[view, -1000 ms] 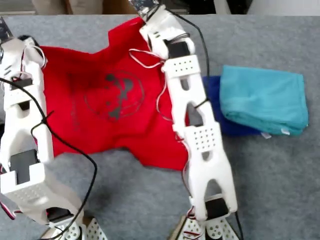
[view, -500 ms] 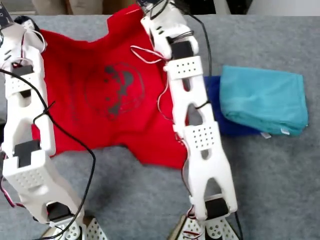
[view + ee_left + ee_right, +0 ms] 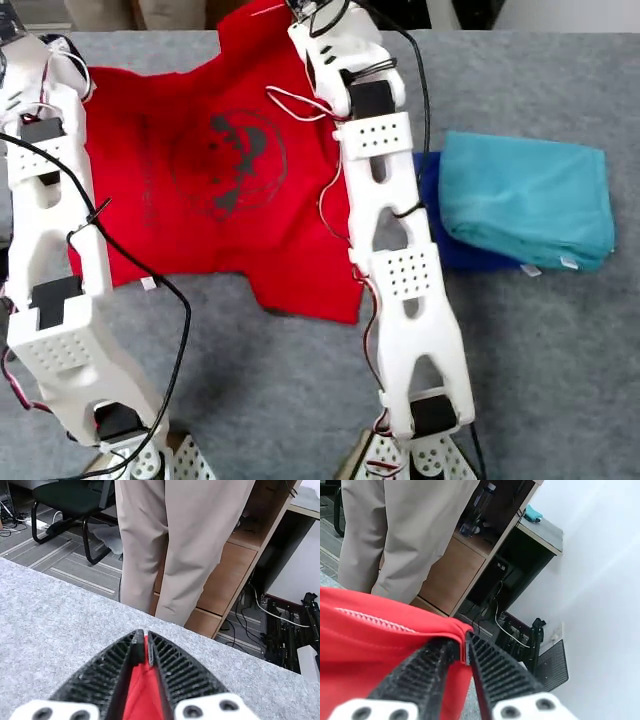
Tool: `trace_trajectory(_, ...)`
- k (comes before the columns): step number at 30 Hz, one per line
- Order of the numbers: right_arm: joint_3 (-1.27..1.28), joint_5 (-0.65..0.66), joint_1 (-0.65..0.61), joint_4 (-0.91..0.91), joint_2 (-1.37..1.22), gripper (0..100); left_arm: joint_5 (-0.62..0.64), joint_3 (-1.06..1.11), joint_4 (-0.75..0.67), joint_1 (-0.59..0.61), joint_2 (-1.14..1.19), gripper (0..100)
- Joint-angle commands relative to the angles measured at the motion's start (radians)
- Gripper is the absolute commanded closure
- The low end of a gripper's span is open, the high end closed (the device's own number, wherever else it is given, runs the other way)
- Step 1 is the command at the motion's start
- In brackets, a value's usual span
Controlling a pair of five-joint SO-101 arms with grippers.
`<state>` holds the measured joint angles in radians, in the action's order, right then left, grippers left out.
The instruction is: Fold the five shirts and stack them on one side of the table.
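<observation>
A red shirt (image 3: 185, 235) with a dark round print lies spread on the grey table (image 3: 560, 380), stretched toward the far edge. My left gripper (image 3: 141, 639) is shut on a fold of the red cloth (image 3: 140, 690) at the shirt's far left corner. At the far right corner my right gripper (image 3: 465, 647) is shut on the shirt's stitched edge (image 3: 375, 630). In the high view the left arm (image 3: 50, 200) runs along the shirt's left side and the right arm (image 3: 385, 220) along its right side. A folded teal shirt (image 3: 525, 195) rests on a folded dark blue shirt (image 3: 428, 180) to the right.
The folded stack sits right beside the right arm. Bare grey table lies in front of the red shirt and on the near right. Beyond the far edge are a standing person's legs (image 3: 185, 540), a chair (image 3: 70, 505) and wooden cabinets (image 3: 450, 575).
Both grippers have drawn the red shirt toward the far edge. Its near hem slid away from me and the cloth lies flatter and straighter.
</observation>
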<state>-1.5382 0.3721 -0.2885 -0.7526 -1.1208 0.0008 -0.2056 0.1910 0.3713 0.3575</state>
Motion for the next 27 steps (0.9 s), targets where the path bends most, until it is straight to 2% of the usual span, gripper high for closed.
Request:
trace_trajectory(1,-0.059,-0.011,0.016,0.020,0.004,99.4,-0.003,-0.023,0.005,-0.003,-0.013,98)
trace_trajectory(27,-0.062,-0.008,0.027,-0.012,0.010,99.4,0.000,-0.012,0.008,0.009,-0.015,98)
